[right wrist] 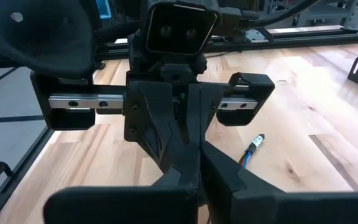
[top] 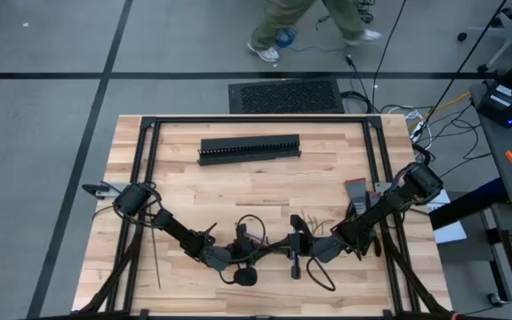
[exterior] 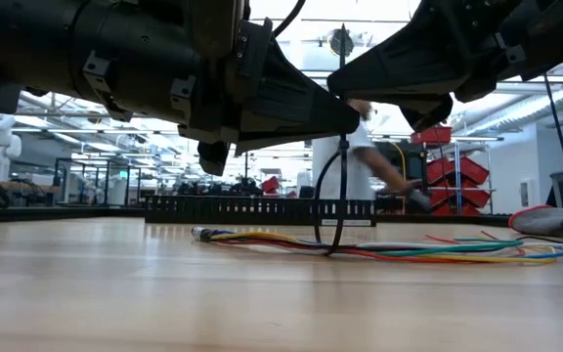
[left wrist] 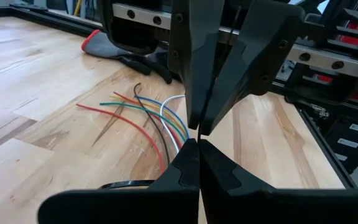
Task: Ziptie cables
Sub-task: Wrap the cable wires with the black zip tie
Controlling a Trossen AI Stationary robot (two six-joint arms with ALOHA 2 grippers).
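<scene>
Both grippers meeting nose to nose low over the tabletop [top: 238, 191], near the front edge at about 6 o'clock in the high view. Left gripper [left wrist: 199, 144] fully closed, fingertips pressed together. Right gripper [left wrist: 199, 127] closed too, tips pinched tight on the ziptie [exterior: 338, 166], a thin dark strip running straight up between the two grippers in the low view. Whether the left one has hold of the strip as well: cannot tell, the tips sit so close together.

Ziptie looped round the cables [exterior: 389, 249], loop standing upright off the wood with the bundle passing through its bottom. Cables flat on the tabletop right under the grippers, coloured ends (red, green, yellow, blue, white, black) splayed out toward the right arm's side, as seen from the left wrist. One connector end [right wrist: 257, 142] showing past the left gripper's side in the right wrist view.

Black slotted duct [top: 249, 149] lying crosswise at 12 o'clock, well apart from the action. Person [top: 305, 27] on the floor beyond the far edge.
</scene>
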